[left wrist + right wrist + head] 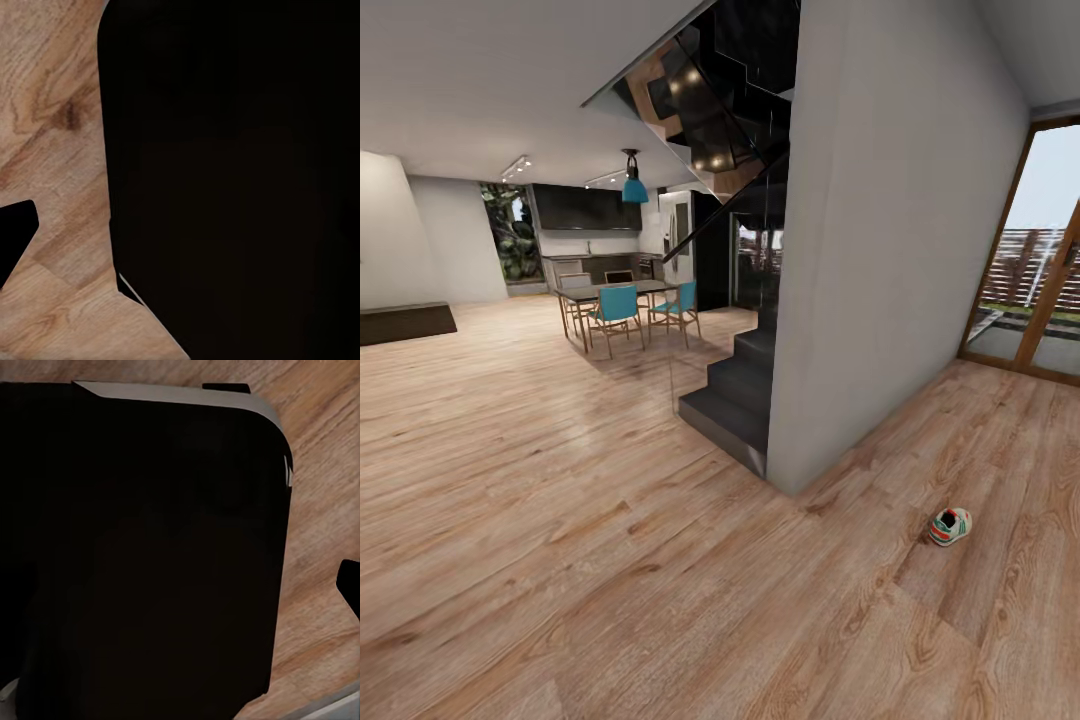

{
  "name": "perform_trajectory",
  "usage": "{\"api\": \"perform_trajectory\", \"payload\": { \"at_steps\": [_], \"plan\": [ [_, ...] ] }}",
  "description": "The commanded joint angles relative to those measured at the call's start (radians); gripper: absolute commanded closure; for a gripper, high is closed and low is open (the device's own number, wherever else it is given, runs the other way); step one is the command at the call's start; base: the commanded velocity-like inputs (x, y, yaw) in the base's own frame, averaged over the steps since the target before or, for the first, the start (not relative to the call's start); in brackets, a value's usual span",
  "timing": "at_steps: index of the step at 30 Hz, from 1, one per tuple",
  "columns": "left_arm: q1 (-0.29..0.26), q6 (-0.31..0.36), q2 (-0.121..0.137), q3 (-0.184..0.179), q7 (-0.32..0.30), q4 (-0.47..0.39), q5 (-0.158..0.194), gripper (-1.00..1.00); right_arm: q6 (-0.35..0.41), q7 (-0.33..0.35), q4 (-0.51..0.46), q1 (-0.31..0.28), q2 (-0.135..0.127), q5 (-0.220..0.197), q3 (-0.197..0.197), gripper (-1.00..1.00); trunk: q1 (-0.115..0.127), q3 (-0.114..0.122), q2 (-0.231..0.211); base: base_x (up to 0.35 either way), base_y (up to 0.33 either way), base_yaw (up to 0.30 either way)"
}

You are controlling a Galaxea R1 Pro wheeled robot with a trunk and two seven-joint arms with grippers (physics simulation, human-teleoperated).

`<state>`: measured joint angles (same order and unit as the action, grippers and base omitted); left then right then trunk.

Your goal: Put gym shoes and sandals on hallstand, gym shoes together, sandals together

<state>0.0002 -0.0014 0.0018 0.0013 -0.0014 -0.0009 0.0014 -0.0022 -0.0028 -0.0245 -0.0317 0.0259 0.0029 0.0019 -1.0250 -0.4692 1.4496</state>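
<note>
The head camera is looking forward and slightly down from standing height across an open room, taking in the wood-plank floor (pixel 610 560) from close by out to a far dining set (pixel 625 305), a dark staircase (pixel 735 385) and a grey wall (pixel 880 250) at mid-distance, and a glass door (pixel 1030 280) at the right. One gym shoe (pixel 950 526) is lying on the floor at lower right, fairly near. Both wrist cameras are facing down, very close to a large black body (pixel 232 180) (pixel 142 555) that is blocking most of each picture. All three views are sharing the same plank floor (pixel 52 112) (pixel 322 525).
</note>
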Motion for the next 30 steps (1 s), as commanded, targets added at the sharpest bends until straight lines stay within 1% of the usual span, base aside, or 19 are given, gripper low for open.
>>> {"api": "perform_trajectory", "payload": {
  "at_steps": [1, 3, 7, 11, 14, 18, 19, 23, 25, 29, 30],
  "plan": [
    [0.000, 0.000, 0.000, 0.000, 0.000, 0.000, 0.000, -1.00, 0.000, 0.000, 0.000, 0.000, 0.000, 0.000, 0.000, -1.00, 0.000, -0.001, 0.000, 0.000, 0.000, 0.000],
    [0.000, 0.000, 0.001, 0.000, 0.000, -0.001, 0.000, -1.00, -0.001, 0.000, -0.002, 0.000, 0.000, 0.001, 0.000, -1.00, 0.000, -0.001, 0.000, 0.000, 0.000, 0.000],
    [-0.001, -0.006, 0.010, 0.002, 0.000, -0.011, 0.004, -1.00, -0.003, -0.001, -0.024, 0.000, -0.010, 0.001, 0.000, -1.00, 0.000, -0.001, 0.000, 0.000, 0.000, 0.000],
    [-0.004, -0.029, 0.023, 0.003, 0.000, -0.034, 0.006, -1.00, -0.025, -0.003, -0.047, 0.000, -0.029, 0.002, 0.000, -1.00, 0.000, -0.001, 0.000, 0.000, 0.000, 0.000],
    [-0.009, -0.046, 0.030, 0.004, 0.002, -0.051, 0.006, -1.00, -0.042, -0.003, -0.064, -0.001, -0.037, 0.003, 0.000, -1.00, 0.000, -0.001, 0.000, 0.000, 0.000, 0.000],
    [-0.016, -0.068, 0.046, 0.004, 0.005, -0.074, 0.008, -1.00, -0.064, -0.003, -0.086, -0.001, -0.049, 0.003, -0.001, -1.00, 0.000, -0.001, 0.000, 0.000, 0.000, 0.000],
    [-0.022, -0.074, 0.052, 0.005, 0.006, -0.079, 0.009, -1.00, -0.070, -0.003, -0.092, -0.001, -0.055, 0.002, -0.002, -1.00, 0.000, -0.001, 0.000, 0.000, 0.000, 0.000],
    [-0.045, -0.096, 0.074, 0.005, 0.008, -0.102, 0.010, -1.00, -0.092, -0.003, -0.115, -0.002, -0.062, 0.002, -0.004, -1.00, 0.000, -0.001, 0.000, 0.000, 0.000, 0.000],
    [-0.057, -0.107, 0.081, 0.005, 0.008, -0.113, 0.011, -1.00, -0.104, -0.003, -0.126, -0.002, -0.064, 0.002, -0.006, -1.00, 0.000, -0.001, 0.000, 0.000, 0.000, 0.000],
    [-0.080, -0.130, 0.084, 0.006, 0.009, -0.136, 0.011, -1.00, -0.117, -0.003, -0.149, -0.003, -0.065, 0.002, -0.007, -1.00, 0.000, -0.001, 0.000, 0.000, 0.000, 0.000],
    [-0.123, -0.170, 0.084, 0.005, 0.009, -0.228, 0.011, -1.00, -0.118, -0.003, -0.521, -0.003, -0.065, 0.002, -0.007, -1.00, 0.000, -0.001, 0.000, 0.000, 0.000, 0.000]
  ]
}}
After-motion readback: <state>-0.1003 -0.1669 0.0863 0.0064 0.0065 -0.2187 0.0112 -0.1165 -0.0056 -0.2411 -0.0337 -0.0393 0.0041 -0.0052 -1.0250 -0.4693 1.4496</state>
